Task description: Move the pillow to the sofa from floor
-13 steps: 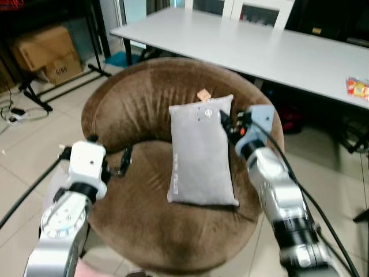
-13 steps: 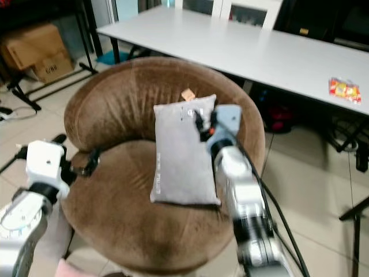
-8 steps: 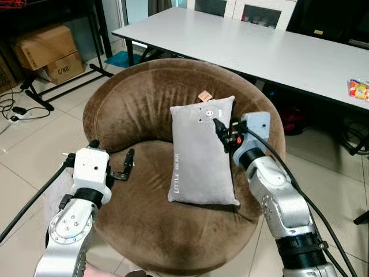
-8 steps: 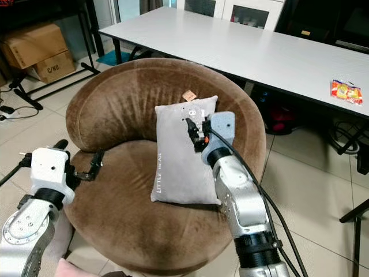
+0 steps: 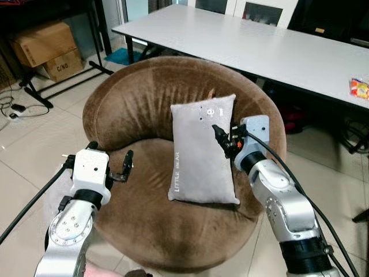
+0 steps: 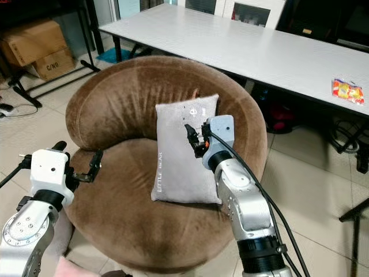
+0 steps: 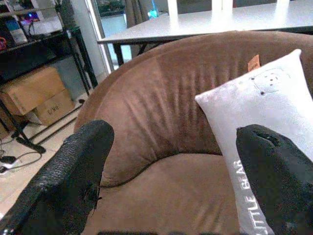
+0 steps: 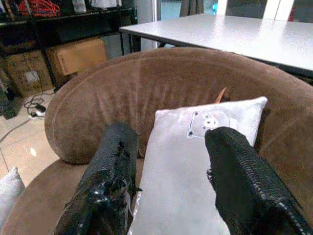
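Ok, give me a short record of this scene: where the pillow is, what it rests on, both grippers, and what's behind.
pillow: grey rectangular fabric pillow, leaning on the backrest, lower end on the seat
seat: round brown velvet sofa chair
right gripper: open, in front of the pillow, holding nothing
left gripper: open, over the seat's left edge, holding nothing
behind: long white table; cardboard boxes

- White table (image 5: 277,49) stands behind the seating; a red and yellow packet (image 5: 358,88) lies near its right end.
- Cardboard boxes (image 5: 46,51) sit under a black rack (image 5: 95,34), far left.
- Cables (image 5: 14,109) lie on the tiled floor (image 5: 34,150).
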### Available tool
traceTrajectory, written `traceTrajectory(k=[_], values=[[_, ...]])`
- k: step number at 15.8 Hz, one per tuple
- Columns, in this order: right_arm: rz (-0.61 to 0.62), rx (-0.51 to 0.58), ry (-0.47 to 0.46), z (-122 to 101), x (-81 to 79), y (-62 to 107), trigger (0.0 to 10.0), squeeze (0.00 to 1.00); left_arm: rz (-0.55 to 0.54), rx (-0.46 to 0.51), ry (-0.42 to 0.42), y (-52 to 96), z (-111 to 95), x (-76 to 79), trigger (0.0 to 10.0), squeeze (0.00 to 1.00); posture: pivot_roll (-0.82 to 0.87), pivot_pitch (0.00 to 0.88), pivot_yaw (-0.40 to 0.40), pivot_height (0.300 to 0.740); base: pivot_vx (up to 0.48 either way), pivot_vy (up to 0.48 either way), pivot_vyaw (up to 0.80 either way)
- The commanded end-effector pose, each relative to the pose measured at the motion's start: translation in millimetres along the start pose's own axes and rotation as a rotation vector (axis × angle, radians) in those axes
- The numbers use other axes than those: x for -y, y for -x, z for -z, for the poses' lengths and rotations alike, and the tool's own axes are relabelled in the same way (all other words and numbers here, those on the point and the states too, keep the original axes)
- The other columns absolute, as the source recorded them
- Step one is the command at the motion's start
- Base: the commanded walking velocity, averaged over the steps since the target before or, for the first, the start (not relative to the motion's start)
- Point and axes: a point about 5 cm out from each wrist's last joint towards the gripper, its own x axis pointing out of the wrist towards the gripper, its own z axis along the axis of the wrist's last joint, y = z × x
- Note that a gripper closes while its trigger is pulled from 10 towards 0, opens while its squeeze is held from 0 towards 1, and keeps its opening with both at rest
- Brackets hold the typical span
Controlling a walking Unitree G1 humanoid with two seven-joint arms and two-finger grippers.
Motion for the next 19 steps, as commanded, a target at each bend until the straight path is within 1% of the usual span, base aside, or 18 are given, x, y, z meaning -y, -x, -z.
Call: traceTrajectory(k=[1,6,12,16,19], values=[[-0.001,0.004,0.007,-3.6,1.0,1.3,10.0,0.00,-0.006,0.021,-0.006,1.1,-4.4,0.3,10.0,0.00,0.03,0.000,-0.049,0.740,-0.277,0.000,0.00],[0.024,0.000,0.000,-4.6,4.6,0.7,10.0,0.00,-0.014,0.020,-0.008,-0.2,-4.4,-0.5,10.0,0.00,0.03,0.000,-0.048,0.740,-0.278,0.000,0.00],[0.018,-0.008,0.029,-5.5,6.7,-1.0,10.0,0.00,-0.025,0.016,-0.007,0.1,-3.3,-0.5,10.0,0.00,0.04,0.000,-0.062,0.740,-0.269,0.000,0.00],[0.006,-0.008,0.032,-6.4,6.2,-2.4,10.0,0.00,-0.056,0.020,-0.039,1.6,-2.0,-4.8,10.0,0.00,0.05,0.000,-0.072,0.740,0.000,0.000,0.00],[-0.004,-0.011,0.035,-7.2,7.0,-3.3,10.0,0.00,-0.082,0.026,-0.030,3.0,-2.4,-6.4,10.0,0.00,0.05,0.000,-0.091,0.740,0.000,0.000,0.00]])
